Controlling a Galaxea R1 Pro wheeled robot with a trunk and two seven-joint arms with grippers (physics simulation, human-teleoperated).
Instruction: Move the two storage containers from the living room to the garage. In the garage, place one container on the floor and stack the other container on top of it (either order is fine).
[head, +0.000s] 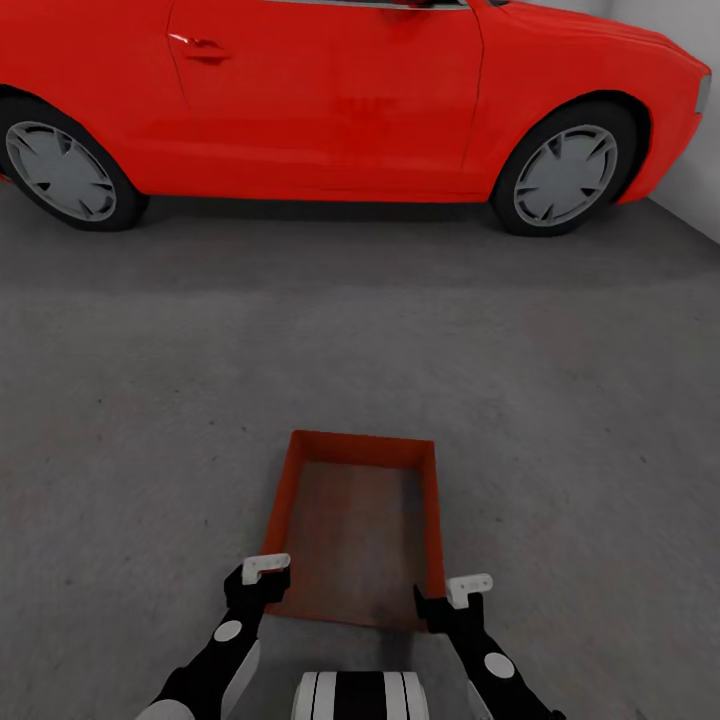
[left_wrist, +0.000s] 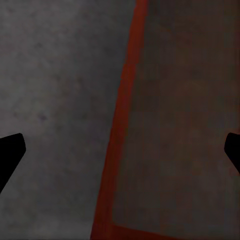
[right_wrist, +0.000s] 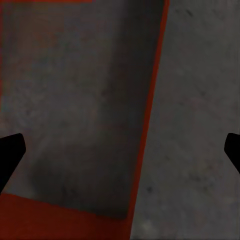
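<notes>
I am looking down at an orange-red, open-topped rectangular storage container with thin plain walls, sitting on the dark grey rough concrete floor of the garage, well short of the glossy red car and squarely facing its side. I am judging the box to be light and empty, fairly stiff though its thin walls may flex, and smooth enough to slip (a firm pinch on a wall would suit). The best holds look to be the two long side walls near the end farthest from the car. My left gripper is hovering over the left wall at that end, my right gripper over the right wall. In both wrist views my fingers are spread wide with a wall running between them, holding nothing and apparently touching nothing.
</notes>
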